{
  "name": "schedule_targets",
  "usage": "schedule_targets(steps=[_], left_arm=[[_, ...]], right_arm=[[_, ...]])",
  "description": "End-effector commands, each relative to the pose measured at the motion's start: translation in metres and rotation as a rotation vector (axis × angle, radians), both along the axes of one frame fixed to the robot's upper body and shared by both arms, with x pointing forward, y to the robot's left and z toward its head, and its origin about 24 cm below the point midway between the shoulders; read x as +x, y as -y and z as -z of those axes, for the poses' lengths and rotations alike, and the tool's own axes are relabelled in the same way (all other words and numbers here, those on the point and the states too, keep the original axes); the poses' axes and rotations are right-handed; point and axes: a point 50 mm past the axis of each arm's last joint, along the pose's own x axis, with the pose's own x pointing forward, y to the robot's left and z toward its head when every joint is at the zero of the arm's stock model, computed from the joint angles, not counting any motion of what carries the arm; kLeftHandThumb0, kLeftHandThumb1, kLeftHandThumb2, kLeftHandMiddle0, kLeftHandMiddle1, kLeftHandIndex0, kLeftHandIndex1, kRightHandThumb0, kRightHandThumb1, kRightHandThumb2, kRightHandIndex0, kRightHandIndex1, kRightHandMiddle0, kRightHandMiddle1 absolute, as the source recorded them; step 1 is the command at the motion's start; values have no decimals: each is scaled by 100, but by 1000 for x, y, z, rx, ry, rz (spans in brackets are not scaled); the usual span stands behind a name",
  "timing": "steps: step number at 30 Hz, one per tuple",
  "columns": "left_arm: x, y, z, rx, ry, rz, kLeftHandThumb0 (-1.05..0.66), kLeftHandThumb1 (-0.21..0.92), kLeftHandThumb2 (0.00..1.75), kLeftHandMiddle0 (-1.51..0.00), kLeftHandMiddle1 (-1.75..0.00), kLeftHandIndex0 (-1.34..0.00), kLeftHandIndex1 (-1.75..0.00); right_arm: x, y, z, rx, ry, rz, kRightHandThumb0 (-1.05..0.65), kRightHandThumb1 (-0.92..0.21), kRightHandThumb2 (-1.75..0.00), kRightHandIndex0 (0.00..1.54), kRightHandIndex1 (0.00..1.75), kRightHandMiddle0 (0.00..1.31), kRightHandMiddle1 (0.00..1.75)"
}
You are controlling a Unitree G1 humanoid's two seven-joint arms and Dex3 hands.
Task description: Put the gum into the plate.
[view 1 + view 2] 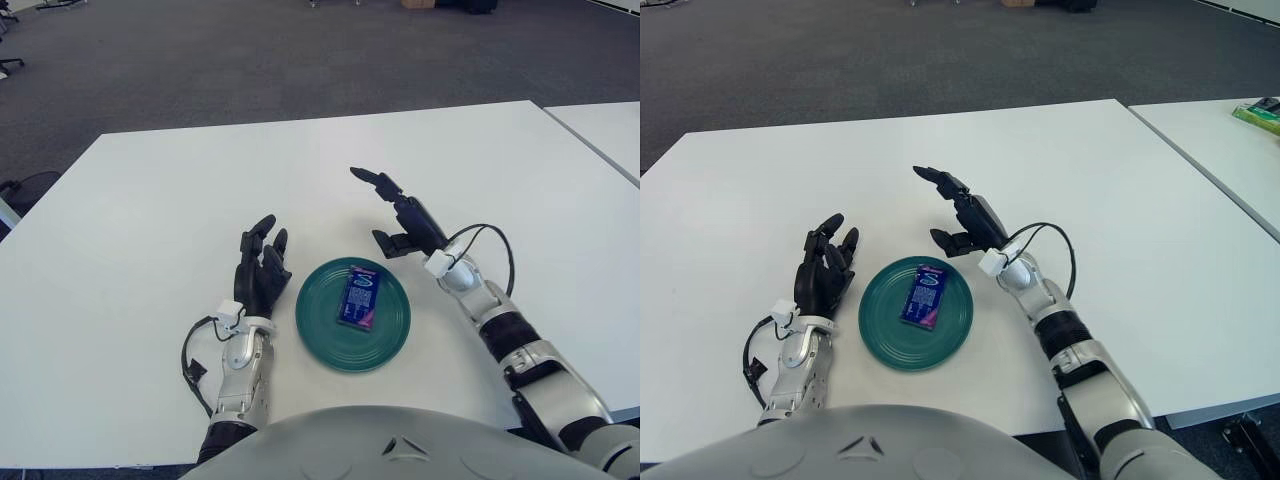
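Note:
A blue gum pack (360, 297) lies flat in the middle of a dark green plate (320, 330) on the white table (150, 200). My right hand (392, 212) is just beyond the plate's far right rim, fingers spread, holding nothing. My left hand (262, 266) shows just left of the plate, fingers open and empty. The gum pack (924, 296) and plate (880, 330) also show in the right eye view.
A second white table (1220, 150) stands to the right across a narrow gap, with a green object (1260, 114) on it. Grey carpet lies beyond the table's far edge.

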Motion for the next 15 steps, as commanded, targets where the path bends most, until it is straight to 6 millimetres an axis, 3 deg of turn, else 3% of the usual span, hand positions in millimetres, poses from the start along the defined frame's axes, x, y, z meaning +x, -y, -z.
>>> schedule_targets(steps=[1,15], left_arm=[[-14,1,12,59,-63,-15,-84,92,93,-36,0,-2,-80],[-16,0,12,52,-71,-18,-84,92,91,-32,0,-2,-79]], right_arm=[[12,19,19,506,-278,228,-80,-92,-94,30,0,0,59],[1,57,33,323,-347,238,-91,-92,-107,14,0,0,43]])
